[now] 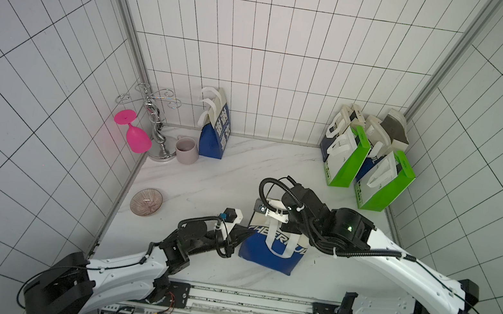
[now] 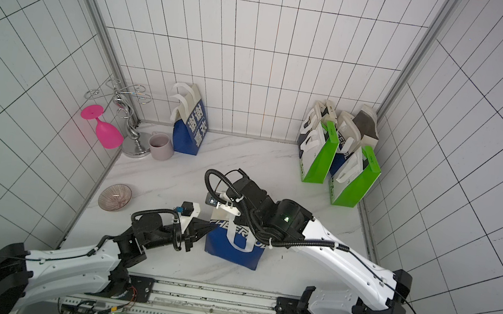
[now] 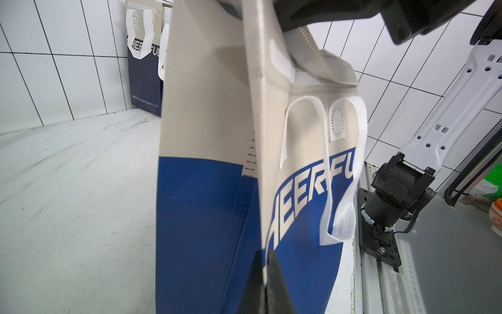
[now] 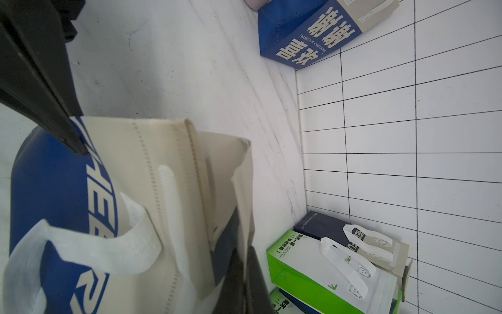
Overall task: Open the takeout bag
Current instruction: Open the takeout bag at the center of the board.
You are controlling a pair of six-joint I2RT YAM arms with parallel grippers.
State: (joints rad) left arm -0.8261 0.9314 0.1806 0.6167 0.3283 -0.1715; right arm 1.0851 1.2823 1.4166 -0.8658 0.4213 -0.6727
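Observation:
The takeout bag [image 1: 276, 252] [image 2: 229, 249] is blue below and beige above, with white handles. It stands at the front middle of the marble table [image 1: 235, 169]. My left gripper [image 1: 248, 231] [image 3: 264, 255] comes in from the bag's left and is shut on its side seam [image 3: 260, 163]. My right gripper [image 4: 244, 252] reaches over the top of the bag and is shut on the beige rim of the far wall [image 4: 244, 174]. In the right wrist view the mouth shows a narrow dark gap [image 4: 217, 195] between the two walls. In both top views the right wrist hides the mouth.
A pink goblet [image 1: 135, 135], a silver rack [image 1: 158, 137], a mauve mug [image 1: 186, 149] and another blue bag [image 1: 214, 135] stand at the back left. A glass bowl [image 1: 146, 202] sits near the left wall. Green and white bags [image 1: 360, 164] crowd the back right corner.

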